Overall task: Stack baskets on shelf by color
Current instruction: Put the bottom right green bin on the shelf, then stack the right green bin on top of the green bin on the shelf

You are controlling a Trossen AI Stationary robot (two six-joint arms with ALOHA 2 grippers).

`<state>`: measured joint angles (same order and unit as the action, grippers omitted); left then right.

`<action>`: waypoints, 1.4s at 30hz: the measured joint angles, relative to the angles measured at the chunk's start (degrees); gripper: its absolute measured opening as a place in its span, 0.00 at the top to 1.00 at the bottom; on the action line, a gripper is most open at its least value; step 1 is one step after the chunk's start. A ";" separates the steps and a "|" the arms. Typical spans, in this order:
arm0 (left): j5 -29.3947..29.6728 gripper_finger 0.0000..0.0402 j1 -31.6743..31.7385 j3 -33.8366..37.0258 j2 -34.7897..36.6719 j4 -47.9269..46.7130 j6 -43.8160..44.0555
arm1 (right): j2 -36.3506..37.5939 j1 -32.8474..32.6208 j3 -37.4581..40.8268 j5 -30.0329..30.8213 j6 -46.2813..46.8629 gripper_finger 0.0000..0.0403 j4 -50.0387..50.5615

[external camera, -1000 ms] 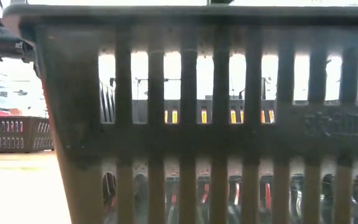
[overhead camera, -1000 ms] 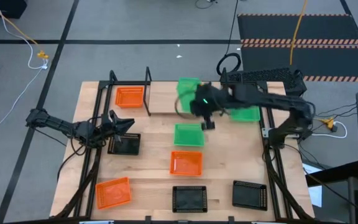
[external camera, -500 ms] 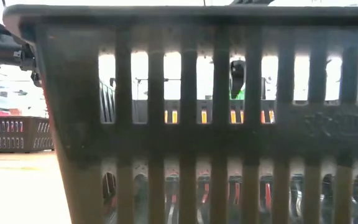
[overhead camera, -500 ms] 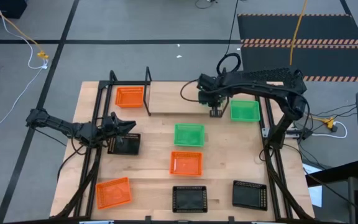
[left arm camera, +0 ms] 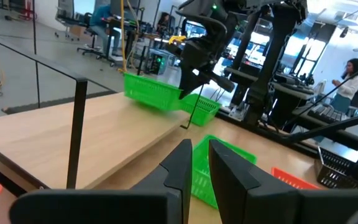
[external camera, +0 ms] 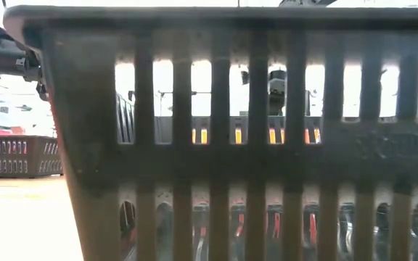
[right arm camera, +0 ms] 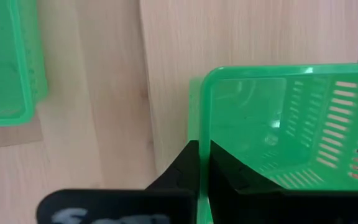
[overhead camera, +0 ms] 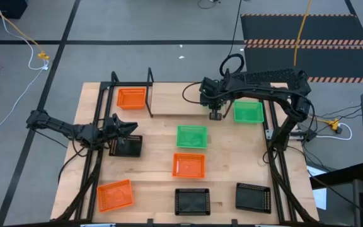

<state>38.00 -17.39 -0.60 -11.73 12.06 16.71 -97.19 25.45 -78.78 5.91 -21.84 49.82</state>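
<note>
My right gripper (overhead camera: 214, 113) is over the far middle of the table and is shut on a green basket (left arm camera: 160, 94). My arm hides that basket in the high view. It hangs over the light-wood shelf board (overhead camera: 169, 101). One orange basket (overhead camera: 131, 98) rests flat on the shelf's left bay between black uprights. Two more green baskets (overhead camera: 191, 135) (overhead camera: 247, 112) lie on the table. My left gripper (overhead camera: 130, 126) waits at the table's left, just far of a black basket (overhead camera: 126, 145). It is open by a narrow gap and holds nothing. My right gripper pinches one side wall of the green basket at its rim (right arm camera: 199, 118), with one finger inside the basket and one outside. The fingers come from above, pointing down. The basket hangs tilted below them over the shelf board; I cannot tell whether its low end touches the board.
Two orange baskets (overhead camera: 189, 165) (overhead camera: 114, 195) and two black baskets (overhead camera: 191, 202) (overhead camera: 253, 197) lie toward the table's near edge. One black basket (external camera: 231, 145) stands right against the low camera and blocks most of that view. People and desks show in the room beyond.
My right arm has come down with the green basket. The basket showed beside the arm a second ago and is now hidden under it in the high view. In the last half second the arm has barely moved.
</note>
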 joint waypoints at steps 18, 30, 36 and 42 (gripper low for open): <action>0.07 0.86 0.00 0.00 0.00 1.53 -3.40 | 3.10 -0.19 0.07 -3.10 2.33 0.75 -0.32; 1.45 0.86 0.02 0.00 0.00 1.50 -2.39 | 28.60 0.72 0.00 11.51 27.14 0.61 4.95; 1.14 0.86 0.00 0.00 0.00 1.44 -0.64 | 33.23 5.95 2.06 19.37 39.47 0.61 18.42; 1.07 0.86 0.02 0.00 0.00 1.48 -0.68 | 33.59 12.92 16.53 7.01 40.88 0.61 14.74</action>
<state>39.07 -17.37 -0.60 -11.73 13.54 16.03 -63.59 38.37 -62.25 12.92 19.05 64.56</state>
